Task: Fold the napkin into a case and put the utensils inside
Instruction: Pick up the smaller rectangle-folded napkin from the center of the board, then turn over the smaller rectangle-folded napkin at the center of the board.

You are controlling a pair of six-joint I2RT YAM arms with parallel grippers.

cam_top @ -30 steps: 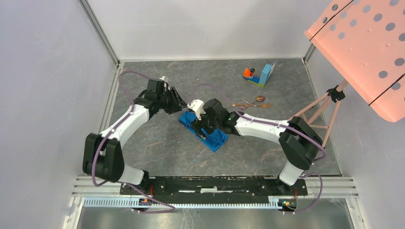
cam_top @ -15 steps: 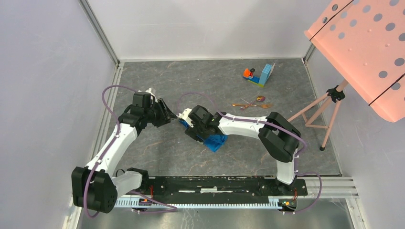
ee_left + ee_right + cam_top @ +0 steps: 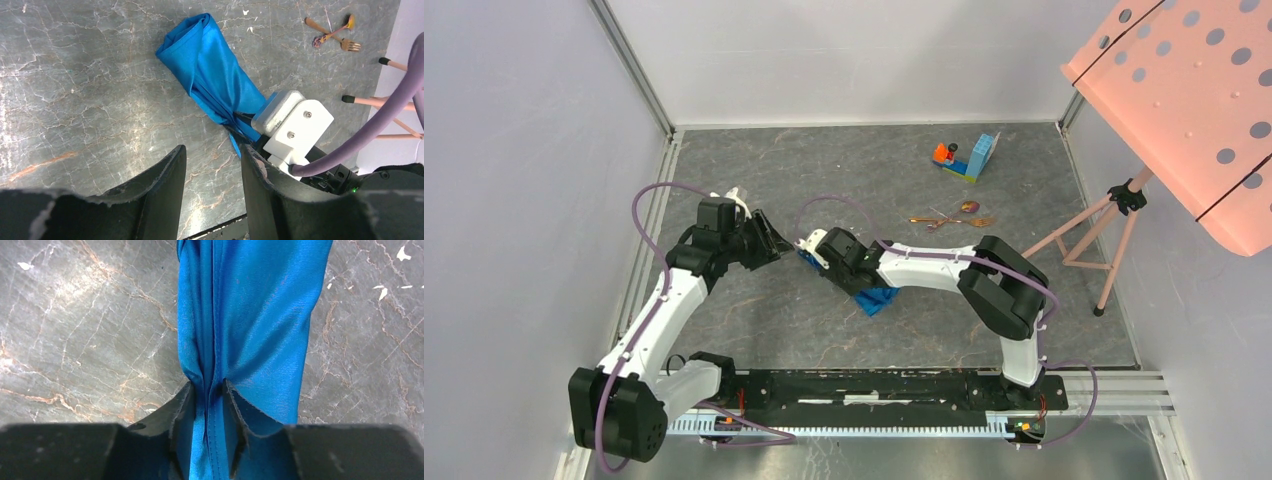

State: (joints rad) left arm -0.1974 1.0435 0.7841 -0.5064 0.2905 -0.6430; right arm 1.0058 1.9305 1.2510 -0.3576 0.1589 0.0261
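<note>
Since a second ago the right arm has come down and closed on the napkin, covering most of it in the top view, while the left arm has drawn back toward 9 o'clock. Bright blue and shiny, the napkin lies at the middle of the table as a narrow, rumpled roll with a stitched hem running down its length. The right gripper is pinched on that hem ridge partway along the roll, cloth bunched between both fingers. Just beside it, at 9 o'clock, the left gripper hangs parted over bare table, grasping nothing. The step in hand looks like the folding stage: the roll is not yet a tidy case with an open mouth. Next, the pinched edge probably needs lifting or drawing over without unrolling the bundle, with the left gripper free to pin the other side. The utensils, copper-gold and crossed, lie untouched at 2 o'clock, well apart, and the toy blocks sit farther off at 1 o'clock. No brand, label or writing can be read anywhere.
</note>
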